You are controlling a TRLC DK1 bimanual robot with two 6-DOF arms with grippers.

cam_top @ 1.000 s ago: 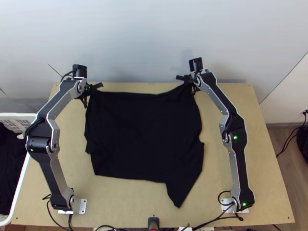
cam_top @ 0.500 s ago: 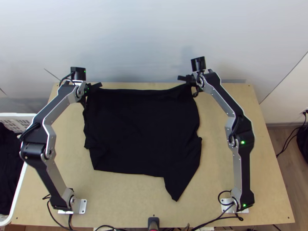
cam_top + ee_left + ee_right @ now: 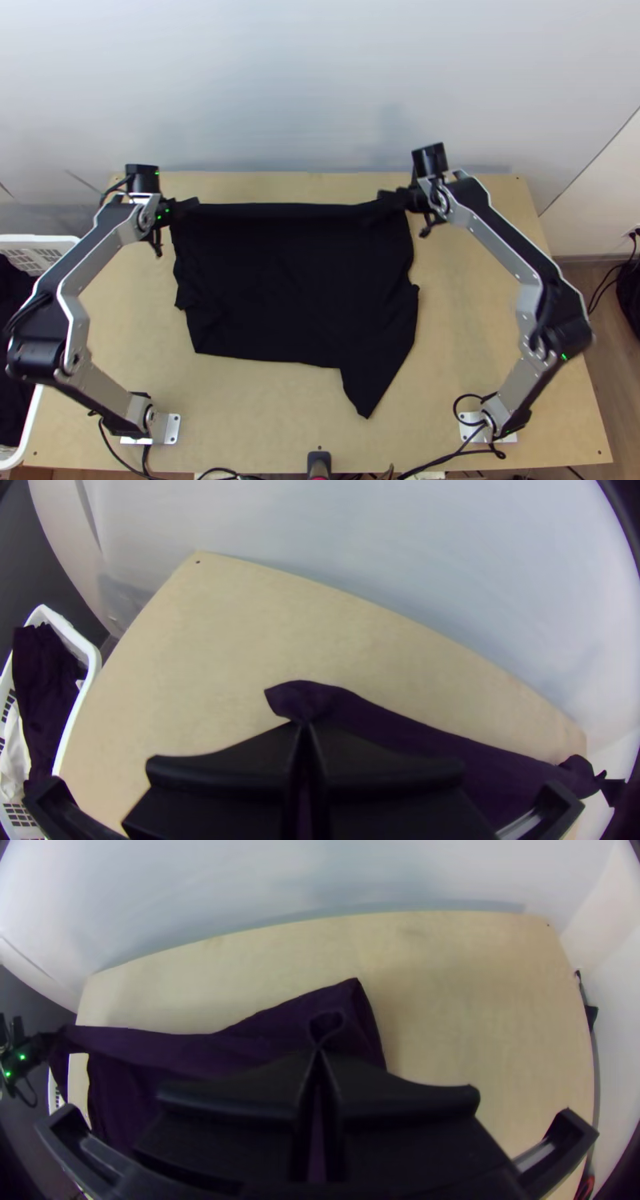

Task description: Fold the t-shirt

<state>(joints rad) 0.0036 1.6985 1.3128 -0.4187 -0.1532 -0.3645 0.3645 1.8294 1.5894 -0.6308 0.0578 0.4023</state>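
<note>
Table (image 3: 264,416), t-shirt (image 3: 296,280) in left claw (image 3: 190,206)

Silver links (image 3: 520,386); black joints (image 3: 36,360); green lights (image 3: 564,357)

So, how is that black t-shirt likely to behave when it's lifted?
The t-shirt is probably floppy: it puckers where the right tool pinches it. It looks fairly thin and light, since the left tool gathers its far edge into a small bunch. The near end would likely trail, as it lies loosely spread with a corner jutting out.
</note>
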